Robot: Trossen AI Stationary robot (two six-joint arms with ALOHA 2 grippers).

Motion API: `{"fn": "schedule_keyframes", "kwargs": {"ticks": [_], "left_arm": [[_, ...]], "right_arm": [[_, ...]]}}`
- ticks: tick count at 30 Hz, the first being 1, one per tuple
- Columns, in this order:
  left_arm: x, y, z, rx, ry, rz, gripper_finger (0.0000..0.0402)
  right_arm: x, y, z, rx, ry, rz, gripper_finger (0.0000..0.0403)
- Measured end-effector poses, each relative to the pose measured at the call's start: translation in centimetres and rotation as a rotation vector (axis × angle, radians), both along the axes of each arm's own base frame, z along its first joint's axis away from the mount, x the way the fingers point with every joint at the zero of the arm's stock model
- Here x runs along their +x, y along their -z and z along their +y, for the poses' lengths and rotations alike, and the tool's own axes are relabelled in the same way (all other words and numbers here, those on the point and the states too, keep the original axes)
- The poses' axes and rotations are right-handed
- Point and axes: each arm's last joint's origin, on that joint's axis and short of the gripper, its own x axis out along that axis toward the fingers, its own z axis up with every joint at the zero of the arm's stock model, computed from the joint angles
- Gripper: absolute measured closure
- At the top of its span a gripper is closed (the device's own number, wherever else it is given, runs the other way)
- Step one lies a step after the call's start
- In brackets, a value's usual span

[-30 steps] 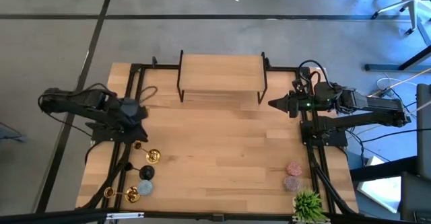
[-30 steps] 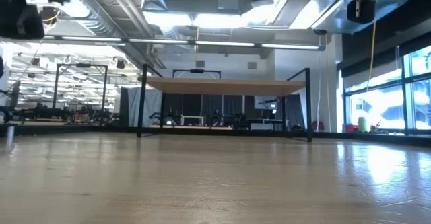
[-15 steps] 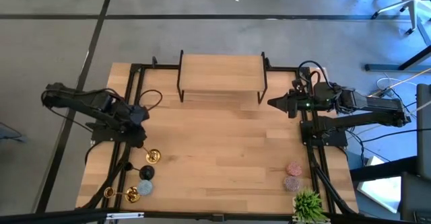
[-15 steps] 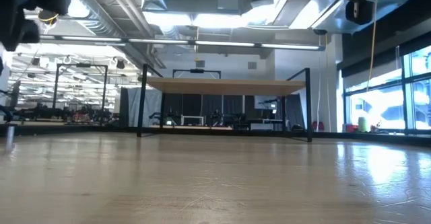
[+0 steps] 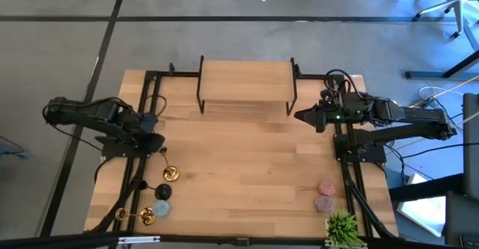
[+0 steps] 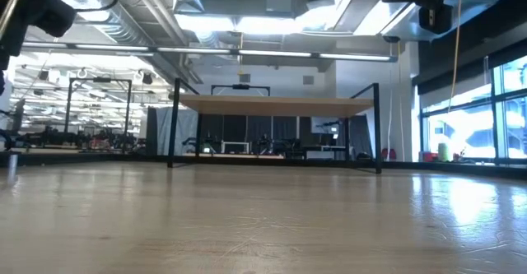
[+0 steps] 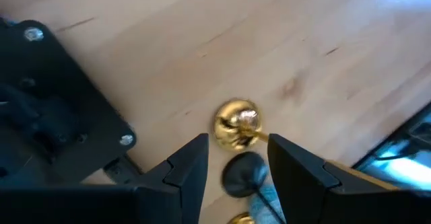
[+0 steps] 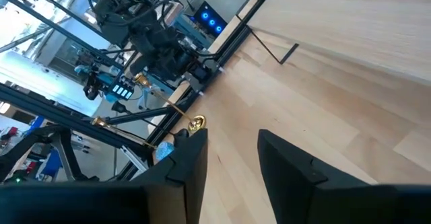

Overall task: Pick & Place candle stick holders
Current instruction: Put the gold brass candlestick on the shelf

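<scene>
**Left gripper touching 1 gold candle stick holder on its upper stem**

The left gripper (image 5: 155, 142) is part open against the thin stem of the first candle stick holder (image 5: 171, 174), a slim, shiny gold piece with a round flared base, at the table's (image 5: 247, 167) near-left part. The piece is leaning, base toward the near edge. The second candle stick holder (image 5: 146, 217), its gold twin, is standing upright near the front-left corner. The right gripper (image 5: 301, 116) is waiting beside the raised wooden shelf (image 5: 247, 81), fingers parted around nothing.

Judging by the look, the metal is stiff and smooth, so it is likely slipping easily between hard pads. With its weight sitting in the base, a high grip would probably let it swing. Taking hold lower on the stem would steady it.

The left wrist view is looking straight down the piece onto the round base (image 7: 237, 122). The right wrist view is showing the whole tilted stem (image 8: 167, 104) running up to the far gripper. The low view is catching only a gold sliver at its upper-left corner. None settles whether the base is touching the wood.
</scene>
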Motion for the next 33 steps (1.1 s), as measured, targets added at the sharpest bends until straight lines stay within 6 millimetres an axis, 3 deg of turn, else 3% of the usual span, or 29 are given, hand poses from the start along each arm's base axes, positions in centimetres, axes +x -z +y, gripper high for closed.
{"fn": "schedule_keyframes", "kwargs": {"ticks": [9, 30, 33], "left_arm": [[-1.12, -0.25, 0.13, -0.021, -0.004, -0.055, 0.0251], [-1.07, -0.41, 0.09, 0.023, 0.122, -0.092, 0.0251], [-1.04, -0.51, 0.09, 0.074, 0.228, -0.121, 0.0251]], "right_arm": [[0.22, 0.14, 0.01, 0.018, 0.003, 0.009, 0.0267], [0.21, 0.13, -0.05, 0.010, 0.025, 0.009, 0.0267], [0.21, 0.13, -0.08, 0.008, 0.032, 0.009, 0.0267]]}}
